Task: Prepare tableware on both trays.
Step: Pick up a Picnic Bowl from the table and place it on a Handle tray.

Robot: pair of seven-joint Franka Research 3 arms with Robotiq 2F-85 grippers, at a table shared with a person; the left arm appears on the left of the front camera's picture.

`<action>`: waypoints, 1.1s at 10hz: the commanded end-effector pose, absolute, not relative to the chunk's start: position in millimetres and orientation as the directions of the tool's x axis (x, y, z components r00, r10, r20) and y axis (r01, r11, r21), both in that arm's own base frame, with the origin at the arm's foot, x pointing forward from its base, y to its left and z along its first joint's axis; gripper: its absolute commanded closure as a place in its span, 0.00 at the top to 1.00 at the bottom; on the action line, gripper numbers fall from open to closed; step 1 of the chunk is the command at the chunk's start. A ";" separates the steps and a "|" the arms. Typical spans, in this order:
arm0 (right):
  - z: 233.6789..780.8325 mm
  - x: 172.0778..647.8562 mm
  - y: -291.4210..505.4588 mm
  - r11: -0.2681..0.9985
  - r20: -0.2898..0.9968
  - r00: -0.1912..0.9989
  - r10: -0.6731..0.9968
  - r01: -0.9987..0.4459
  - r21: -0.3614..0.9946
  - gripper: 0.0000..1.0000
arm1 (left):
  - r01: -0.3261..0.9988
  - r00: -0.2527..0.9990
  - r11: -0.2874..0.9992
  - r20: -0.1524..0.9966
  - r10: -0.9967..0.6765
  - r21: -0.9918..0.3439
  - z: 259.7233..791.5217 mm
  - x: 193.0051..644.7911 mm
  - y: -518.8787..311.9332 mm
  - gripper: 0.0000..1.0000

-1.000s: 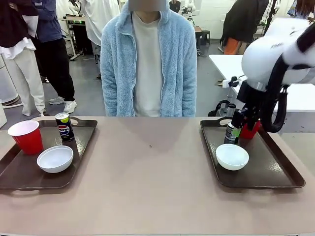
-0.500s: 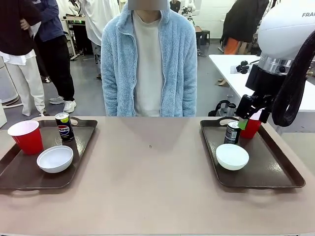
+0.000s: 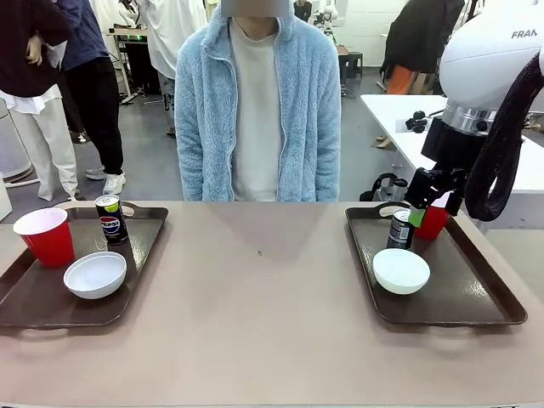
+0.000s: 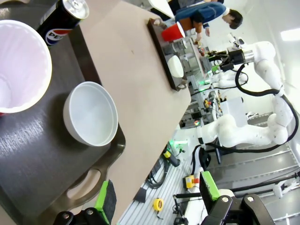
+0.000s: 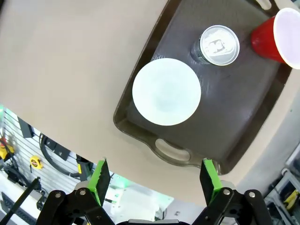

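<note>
The left tray (image 3: 34,306) carries a red cup (image 3: 48,236), a black Pepsi can (image 3: 110,218) and a white bowl (image 3: 95,274). On the right tray (image 3: 476,297) stand a can (image 3: 399,229), a red cup (image 3: 433,223) and a bowl (image 3: 401,270). My right gripper (image 3: 429,204) hangs open high above the right tray's near end, by the bowl, holding nothing. From its wrist I look down on the bowl (image 5: 166,91), can (image 5: 218,44) and cup (image 5: 281,35) between wide-spread fingers, gripper (image 5: 154,176). My left gripper (image 4: 157,199) is open short of the left tray's near edge (image 4: 42,164), by the bowl (image 4: 91,112), cup (image 4: 18,65) and can (image 4: 61,18).
A person in a light blue fleece jacket (image 3: 255,110) stands at the far side of the table, hands out of sight. Bare tabletop (image 3: 255,297) lies between the two trays. Other people and a white table (image 3: 399,110) are farther back.
My right gripper has opened wider and risen higher above the right tray. The can stays upright beside the red cup.
</note>
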State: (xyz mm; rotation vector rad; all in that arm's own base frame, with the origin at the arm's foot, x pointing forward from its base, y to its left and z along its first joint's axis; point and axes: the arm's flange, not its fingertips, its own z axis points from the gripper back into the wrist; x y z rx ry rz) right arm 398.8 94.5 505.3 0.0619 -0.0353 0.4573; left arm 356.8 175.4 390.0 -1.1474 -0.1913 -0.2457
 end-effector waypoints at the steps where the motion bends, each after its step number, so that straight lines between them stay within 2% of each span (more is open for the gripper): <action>1: 505.1 401.6 93.0 0.890 0.059 0.891 0.451 -0.453 0.043 0.98 | 0.271 0.962 0.394 0.263 -0.077 -0.878 393.8 357.2 175.0 0.94; 4: 505.4 398.8 94.5 0.895 0.048 0.897 0.440 -0.442 0.052 0.99 | 0.271 0.962 0.394 0.263 -0.077 -0.878 393.8 357.2 175.0 0.94; 5: 543.2 401.5 79.8 0.771 0.219 0.934 0.281 -0.356 0.529 0.99 | 0.271 0.962 0.394 0.263 -0.077 -0.878 393.8 357.2 175.0 0.94; 6: 563.3 410.5 38.4 0.571 0.261 0.957 0.125 -0.285 0.770 0.99 | 0.271 0.962 0.394 0.263 -0.077 -0.878 393.8 357.2 175.0 0.94; 7: 558.1 420.3 -0.6 0.429 0.272 0.962 0.015 -0.252 0.868 0.99 | 0.271 0.962 0.394 0.263 -0.077 -0.878 393.8 357.2 175.0 0.94; 8: 543.1 425.8 -39.0 0.238 0.208 0.977 -0.042 -0.192 0.952 0.99 | 0.271 0.962 0.394 0.263 -0.077 -0.878 393.8 357.2 175.0 0.94; 10: 500.2 428.7 -86.9 0.108 0.117 0.991 -0.065 -0.110 0.988 0.99 | 0.271 0.962 0.394 0.263 -0.077 -0.878 393.8 357.2 175.0 0.94; 11: 480.5 426.3 -105.3 0.097 0.065 0.995 -0.070 -0.058 0.994 0.99 | 0.271 0.962 0.394 0.263 -0.077 -0.878 393.8 357.2 175.0 0.94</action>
